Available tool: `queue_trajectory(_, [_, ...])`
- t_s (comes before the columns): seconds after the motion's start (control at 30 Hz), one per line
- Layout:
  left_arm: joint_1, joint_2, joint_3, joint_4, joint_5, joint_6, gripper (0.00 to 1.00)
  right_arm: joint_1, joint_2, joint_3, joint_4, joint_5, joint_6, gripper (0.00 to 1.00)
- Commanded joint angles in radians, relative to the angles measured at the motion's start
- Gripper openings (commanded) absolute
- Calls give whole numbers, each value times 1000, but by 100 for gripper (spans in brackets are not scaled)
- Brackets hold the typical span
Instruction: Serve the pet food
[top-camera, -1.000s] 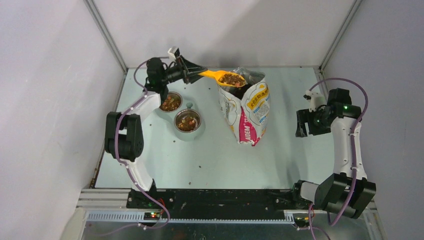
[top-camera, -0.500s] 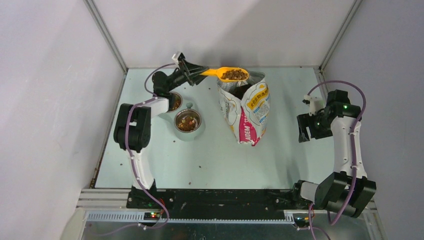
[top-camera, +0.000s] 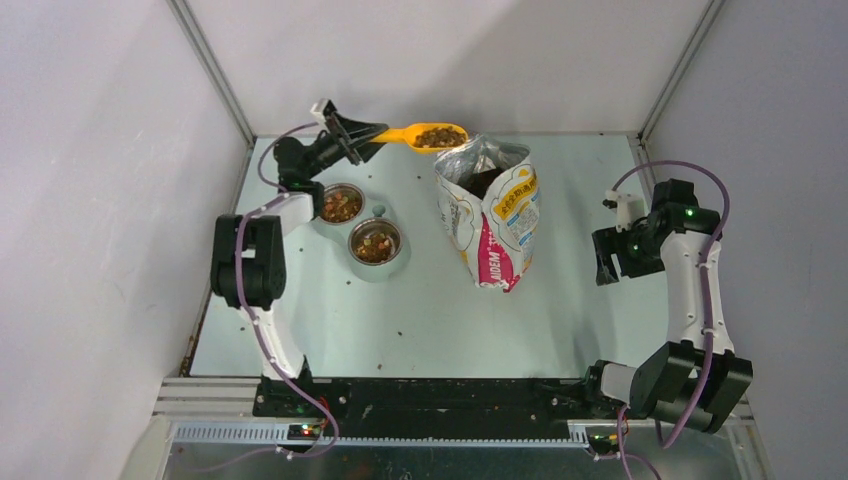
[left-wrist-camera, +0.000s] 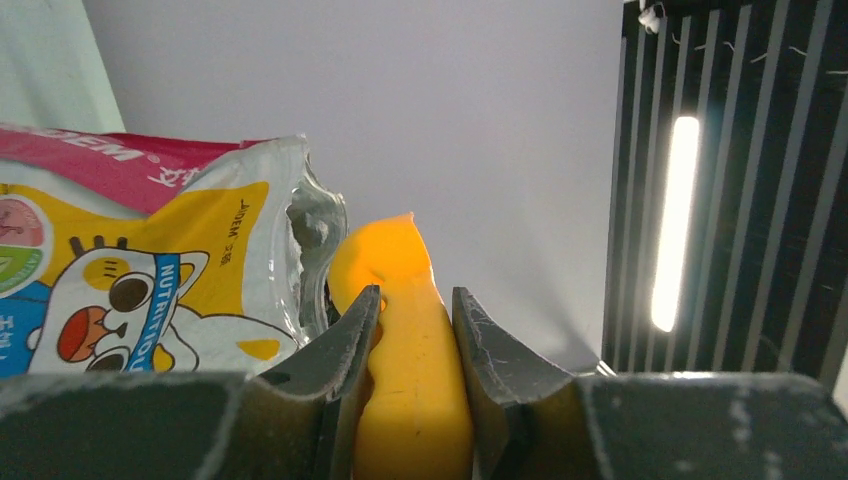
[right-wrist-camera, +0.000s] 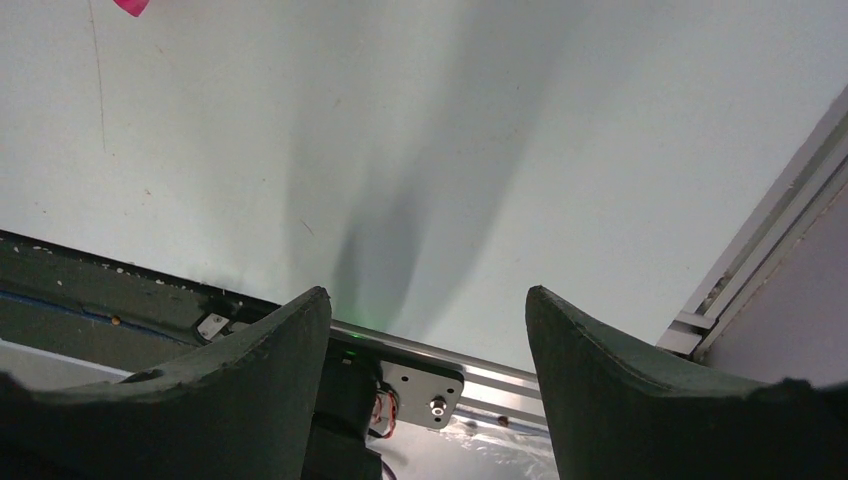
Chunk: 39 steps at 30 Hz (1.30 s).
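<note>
My left gripper is shut on the handle of the orange scoop, held level in the air at the back of the table, left of the bag's mouth. The scoop's bowl is full of brown pet food. The wrist view shows the scoop from behind between my fingers, with the bag at left. The open cartoon-cat bag stands in the middle. Two steel bowls, the far one and the near one, hold kibble below the scoop's handle. My right gripper is open and empty at the right.
Loose kibble bits lie scattered on the pale green table. Grey walls close in the back and both sides. The right wrist view shows bare table and the metal front rail.
My left gripper has carried the loaded scoop from above the bag's mouth to the left, toward the bowls. The right arm has barely moved.
</note>
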Motion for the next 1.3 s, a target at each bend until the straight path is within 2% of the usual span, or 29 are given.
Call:
queue_trajectory(0.0, [69, -134, -33, -21, 41, 78, 0, 5, 18, 39, 13, -35, -22, 74])
queue_trajectory(0.27, [208, -273, -163, -119, 95, 175, 0, 16, 45, 37, 77, -94, -13, 75])
queue_trajectory(0.53, [351, -403, -366, -216, 120, 278, 0, 33, 61, 38, 107, -140, 14, 75])
queue_trajectory(1.03, [575, -616, -585, -644, 135, 652, 0, 62, 72, 47, 126, -177, 42, 75])
queue_trajectory(1.27, [600, -646, -607, -857, 131, 859, 0, 69, 83, 93, 129, -204, 66, 75])
